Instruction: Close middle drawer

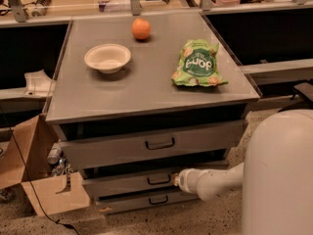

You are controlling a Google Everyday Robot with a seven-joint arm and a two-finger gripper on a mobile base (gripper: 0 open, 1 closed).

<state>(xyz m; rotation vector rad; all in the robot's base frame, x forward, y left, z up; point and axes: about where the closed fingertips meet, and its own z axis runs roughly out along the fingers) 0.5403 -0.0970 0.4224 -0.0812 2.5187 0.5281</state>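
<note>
Gripper at middle drawer (right side)

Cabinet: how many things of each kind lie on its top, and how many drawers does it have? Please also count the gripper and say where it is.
Orange: 1
Bowl: 1
Snack bag: 1
Drawers: 3 (top drawer, middle drawer, bottom drawer)
Gripper: 1, at the middle drawer's front, just right of its handle
Total: 7
</note>
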